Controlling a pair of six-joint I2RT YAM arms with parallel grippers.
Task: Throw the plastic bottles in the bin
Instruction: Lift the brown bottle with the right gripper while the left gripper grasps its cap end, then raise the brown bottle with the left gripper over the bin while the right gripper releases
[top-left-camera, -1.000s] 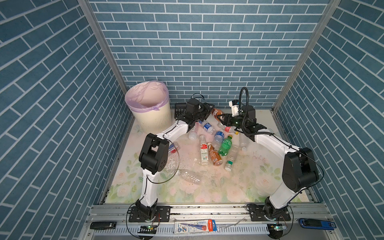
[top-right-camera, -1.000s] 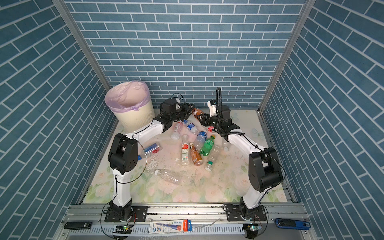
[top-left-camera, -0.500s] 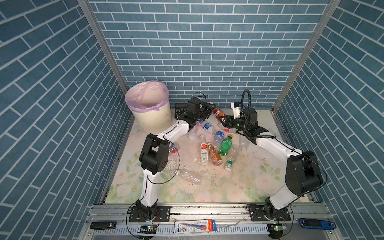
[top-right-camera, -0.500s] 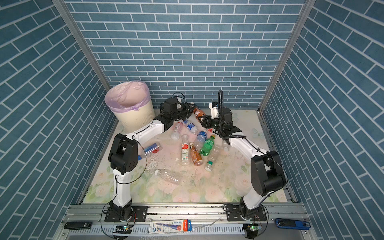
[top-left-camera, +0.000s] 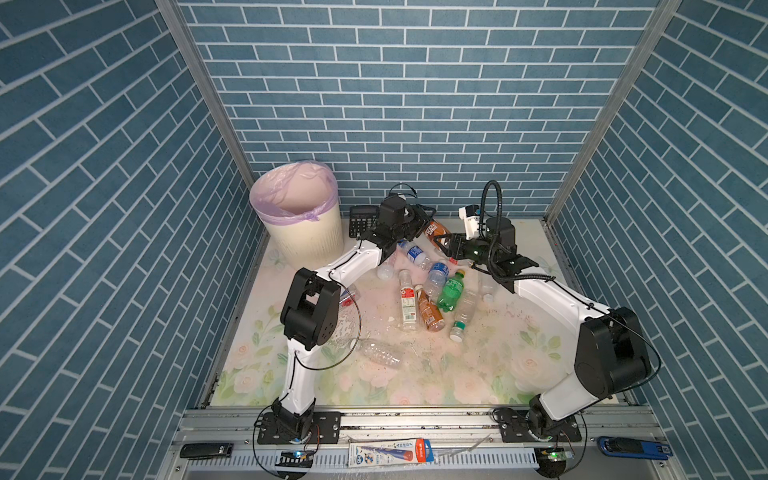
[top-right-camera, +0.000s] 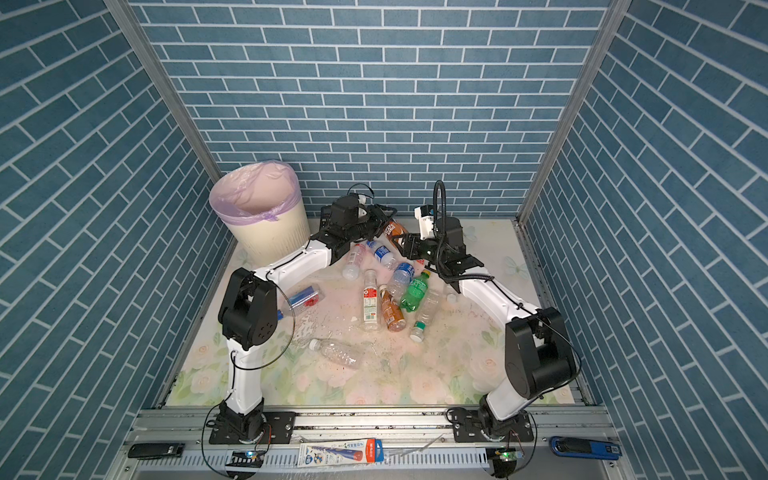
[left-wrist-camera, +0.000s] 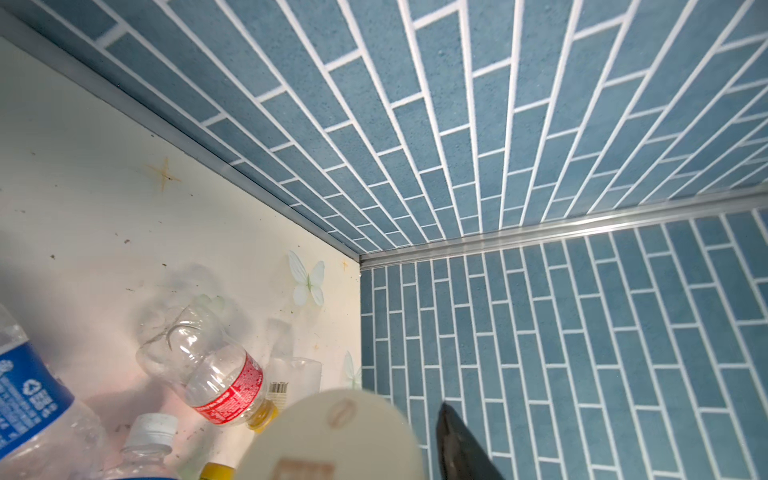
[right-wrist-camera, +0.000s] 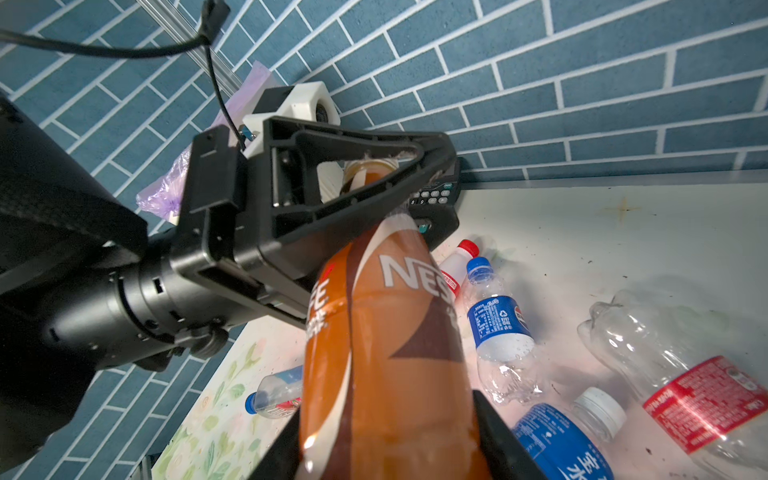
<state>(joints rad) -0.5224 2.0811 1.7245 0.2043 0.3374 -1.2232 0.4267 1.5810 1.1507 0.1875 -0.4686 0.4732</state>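
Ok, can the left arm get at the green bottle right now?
Probably not yet: the left gripper is shut on the brown bottle's neck, with the right gripper on its base. The green bottle lies uncovered mid-pile, so a freed gripper could likely reach it.

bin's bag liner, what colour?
Lilac: the thin plastic bag liner folded over the cream ribbed round bin, clearest in a top view.

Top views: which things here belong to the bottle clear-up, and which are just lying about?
Job: cream-white ribbed round bin with lilac liner; brown Nescafe plastic bottle; green plastic bottle; amber plastic bottle; clear labelled plastic bottles.
Lying about: black calculator; printed flat box, blue gadget, black gadget on the front rail.
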